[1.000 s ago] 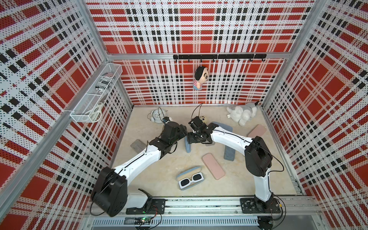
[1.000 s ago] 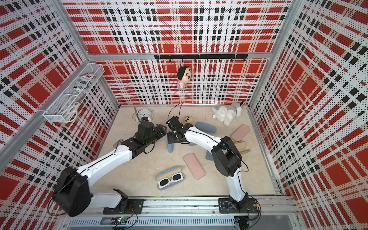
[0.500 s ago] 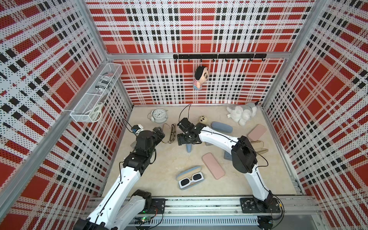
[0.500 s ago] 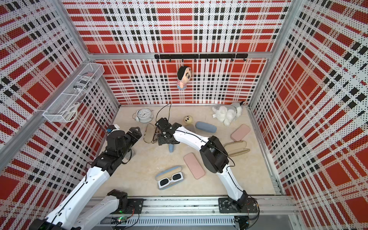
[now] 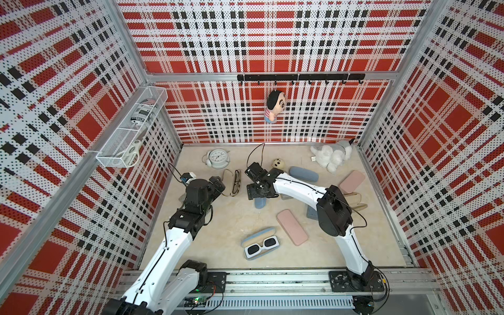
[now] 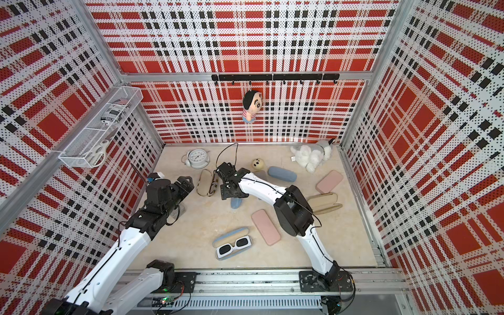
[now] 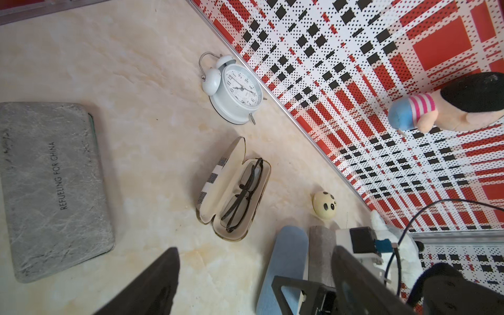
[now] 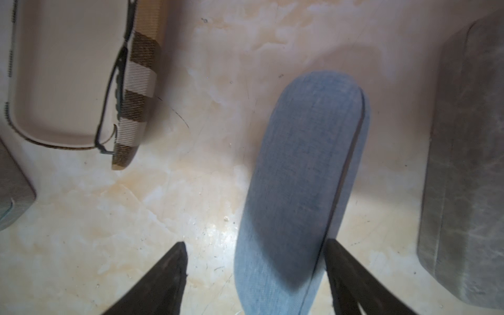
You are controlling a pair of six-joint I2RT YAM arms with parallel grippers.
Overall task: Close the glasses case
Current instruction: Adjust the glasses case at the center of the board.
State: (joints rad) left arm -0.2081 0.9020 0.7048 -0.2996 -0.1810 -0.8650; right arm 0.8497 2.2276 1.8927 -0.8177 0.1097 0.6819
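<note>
Three plaid walls (image 5: pixel 272 41) around marbled beige tabletop (image 5: pixel 226 218)

Blue case (image 8: pixel 300 177), brown-striped beige case (image 7: pixel 234 188), grey marbled case (image 7: pixel 51 185), red-black-white plaid walls (image 5: pixel 272 41).

**Two arms lean in, claws spread wide**

The left arm (image 5: pixel 174 245) rises from the near edge, elbow folded, wrist tipped forward, with the left claw (image 5: pixel 218 184) aimed toward the middle and its dark fingers (image 7: pixel 152 283) parted. The right arm (image 5: pixel 297 188) reaches across from the other side, its black elbow joint (image 5: pixel 334 215) raised high and the white forearm running to a wrist turned downward. The right claw (image 8: pixel 256 275) hangs low, its two fingers (image 8: pixel 163 281) set well apart. The claws sit near each other without touching.
</note>
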